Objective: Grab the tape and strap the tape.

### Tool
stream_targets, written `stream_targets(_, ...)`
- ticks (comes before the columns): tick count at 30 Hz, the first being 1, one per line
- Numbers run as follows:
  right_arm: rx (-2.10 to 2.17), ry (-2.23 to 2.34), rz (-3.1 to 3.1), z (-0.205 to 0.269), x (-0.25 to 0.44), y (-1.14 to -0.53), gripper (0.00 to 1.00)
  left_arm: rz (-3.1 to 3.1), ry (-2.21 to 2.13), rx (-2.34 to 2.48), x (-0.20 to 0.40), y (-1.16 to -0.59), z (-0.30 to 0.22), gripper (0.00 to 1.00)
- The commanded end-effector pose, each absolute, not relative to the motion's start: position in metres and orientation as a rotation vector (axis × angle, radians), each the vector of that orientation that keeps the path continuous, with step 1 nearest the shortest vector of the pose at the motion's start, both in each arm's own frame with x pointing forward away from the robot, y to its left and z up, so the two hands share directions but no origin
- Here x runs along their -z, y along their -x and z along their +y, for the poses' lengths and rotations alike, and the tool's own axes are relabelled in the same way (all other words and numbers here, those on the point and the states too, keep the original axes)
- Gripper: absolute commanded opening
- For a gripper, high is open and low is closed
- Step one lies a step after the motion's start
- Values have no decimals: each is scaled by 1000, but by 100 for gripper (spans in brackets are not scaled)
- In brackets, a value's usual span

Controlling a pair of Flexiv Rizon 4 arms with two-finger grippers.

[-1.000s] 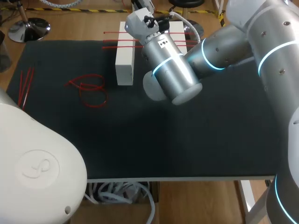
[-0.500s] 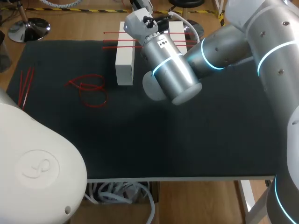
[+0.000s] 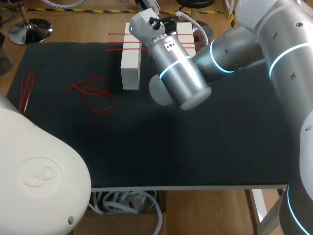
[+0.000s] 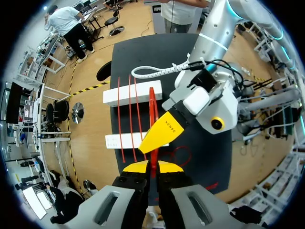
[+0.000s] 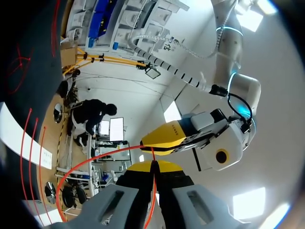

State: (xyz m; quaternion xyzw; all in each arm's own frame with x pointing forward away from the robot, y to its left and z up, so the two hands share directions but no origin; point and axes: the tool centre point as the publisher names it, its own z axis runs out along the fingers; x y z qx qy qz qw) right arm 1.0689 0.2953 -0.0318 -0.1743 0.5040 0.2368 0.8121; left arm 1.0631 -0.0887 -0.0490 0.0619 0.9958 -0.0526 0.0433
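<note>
A red cable tie (image 4: 151, 119) runs from my left gripper (image 4: 152, 167), which is shut on one end, up to my right gripper (image 4: 162, 134), whose yellow tip meets it. In the right wrist view my right gripper (image 5: 155, 166) is shut on the same tie (image 5: 86, 169), which curves round in a loop beside it. The left gripper (image 5: 169, 136) faces it tip to tip. Both grippers hang above two white blocks (image 4: 131, 93) at the table's far side. In the head view my right arm (image 3: 176, 73) covers them, and the fingertips are hidden.
Several straight red ties (image 3: 124, 44) lie across the white blocks (image 3: 131, 63). A tangle of looped red ties (image 3: 93, 93) lies on the dark mat left of the middle. More ties (image 3: 27, 90) sit near the left edge. My left arm's white housing (image 3: 39, 166) fills the near left corner.
</note>
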Motion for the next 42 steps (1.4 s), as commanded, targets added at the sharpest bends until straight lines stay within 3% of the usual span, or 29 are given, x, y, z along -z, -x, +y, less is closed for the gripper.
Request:
stream_targets(1, -505, 379, 1080, 297, 29, -1067, 0, 3048, -189, 156, 48, -1064, -89, 0)
stream_targets(38, -548, 321, 1068, 295, 25, -1064, 0, 3048, -189, 156, 48, -1064, -89, 0)
stream_targets(39, -549, 320, 1068, 295, 25, -1064, 5, 3048, -189, 156, 48, -1064, -89, 0)
stream_targets(41, -550, 317, 1070, 293, 25, -1064, 0, 3048, -189, 156, 48, -1064, -89, 0)
stream_targets(42, -549, 314, 1072, 293, 25, -1064, 9, 3048, -189, 156, 48, -1064, -89, 0)
